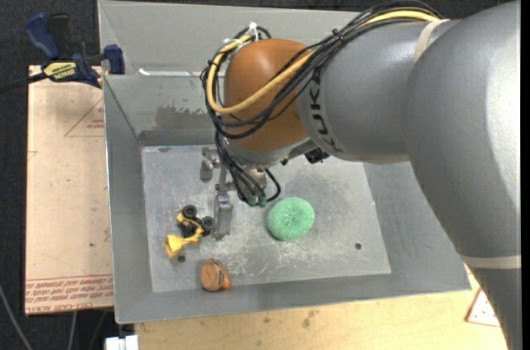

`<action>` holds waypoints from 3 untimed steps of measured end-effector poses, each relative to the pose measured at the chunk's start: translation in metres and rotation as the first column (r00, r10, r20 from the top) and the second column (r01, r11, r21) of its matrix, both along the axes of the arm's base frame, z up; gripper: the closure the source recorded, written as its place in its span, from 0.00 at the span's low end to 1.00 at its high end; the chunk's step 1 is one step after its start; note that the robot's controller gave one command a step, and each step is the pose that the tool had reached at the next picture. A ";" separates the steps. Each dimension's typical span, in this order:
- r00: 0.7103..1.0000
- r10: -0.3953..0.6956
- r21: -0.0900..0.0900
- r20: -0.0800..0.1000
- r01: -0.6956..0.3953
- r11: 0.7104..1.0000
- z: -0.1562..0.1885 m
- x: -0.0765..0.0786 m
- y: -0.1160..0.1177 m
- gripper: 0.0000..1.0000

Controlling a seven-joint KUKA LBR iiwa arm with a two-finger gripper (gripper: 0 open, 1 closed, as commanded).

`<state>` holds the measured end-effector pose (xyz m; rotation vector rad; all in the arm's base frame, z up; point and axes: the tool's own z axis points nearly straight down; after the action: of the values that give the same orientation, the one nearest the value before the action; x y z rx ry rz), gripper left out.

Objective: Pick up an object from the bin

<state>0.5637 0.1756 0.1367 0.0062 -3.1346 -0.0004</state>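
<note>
Yellow-and-black toy (185, 231) lies low in the bin (124, 175), just at nine o'clock of my claw (220, 216), the likeliest pick. Whether my claw stands wide or narrow I cannot tell. Green round scrubber (290, 218) sits at three o'clock.

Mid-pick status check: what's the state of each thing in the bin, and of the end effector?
end effector: low in the bin, beside the yellow-and-black toy.
yellow-and-black toy: lying on the floor, not lifted.
green round pad: lying flat, apart from the end effector.
brown lump: resting near the front wall, untouched.
</note>
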 end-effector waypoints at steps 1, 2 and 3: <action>1.000 -0.003 0.001 0.007 0.003 1.000 0.005 0.002 -0.001 0.00; 1.000 0.018 0.002 0.014 -0.018 1.000 -0.002 0.003 0.000 0.00; 0.972 0.235 0.001 0.010 -0.235 0.972 -0.050 0.006 0.006 0.00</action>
<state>0.5694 0.1817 0.0862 0.3776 -3.1221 -0.0021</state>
